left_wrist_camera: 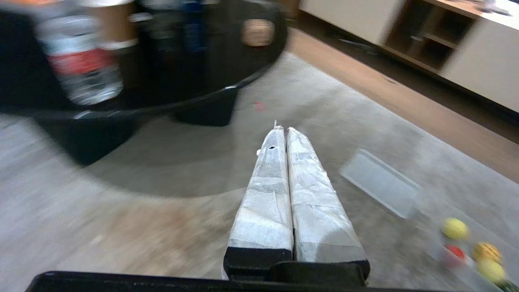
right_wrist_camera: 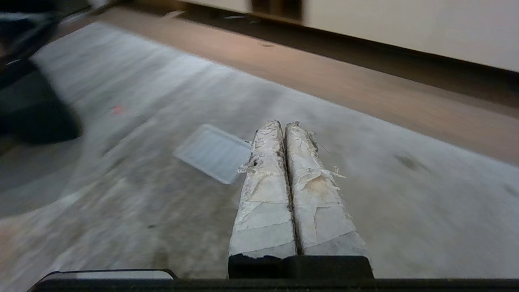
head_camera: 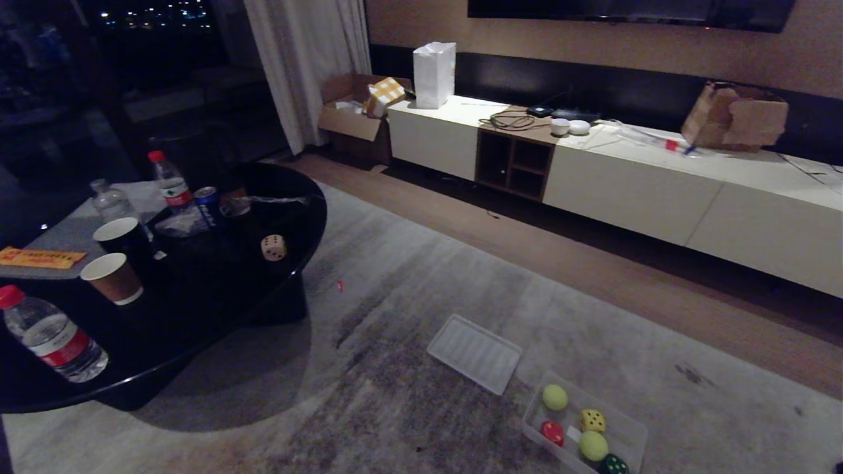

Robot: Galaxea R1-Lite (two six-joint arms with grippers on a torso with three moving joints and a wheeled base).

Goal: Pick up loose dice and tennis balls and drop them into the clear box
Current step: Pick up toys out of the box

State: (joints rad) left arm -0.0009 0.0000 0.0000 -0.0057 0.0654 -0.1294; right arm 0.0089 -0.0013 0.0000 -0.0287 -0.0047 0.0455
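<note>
At the lower right edge of the head view, the clear box (head_camera: 629,431) sits on the rug, its near end cut off. It holds two tennis balls (head_camera: 554,396), a yellow die (head_camera: 592,420), a red die (head_camera: 552,432) and a green die (head_camera: 614,465) that is half out of frame. The beige die (head_camera: 273,247) lies apart on the black table (head_camera: 197,342), among bottles (head_camera: 49,337) and cups (head_camera: 113,277) whose labels are too dim to read. A ribbed lid (head_camera: 475,353) lies on the rug just beside the box. Neither arm shows in the head view. Each wrist view is blurred: the left gripper (left_wrist_camera: 284,130) and right gripper (right_wrist_camera: 282,123) hang above the rug, taped fingers pressed together, holding nothing.
</note>
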